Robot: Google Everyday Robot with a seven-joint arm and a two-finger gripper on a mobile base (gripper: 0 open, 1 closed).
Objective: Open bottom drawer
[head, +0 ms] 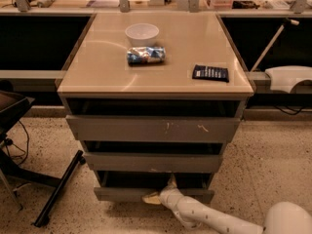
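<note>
The bottom drawer (122, 194) is the lowest and narrowest grey front of three in the cabinet, pulled out a little so a dark gap shows above its panel. My white arm reaches in from the lower right. The gripper (163, 191) sits at the top edge of that drawer's front, near its middle, with a yellowish tip (151, 198) lying over the panel.
Above are the middle drawer (153, 163) and the scratched top drawer (151, 129). On the cabinet top stand a white bowl (142, 33), a drink can on its side and a dark packet (210, 73). A black chair base (56, 191) lies at left on the speckled floor.
</note>
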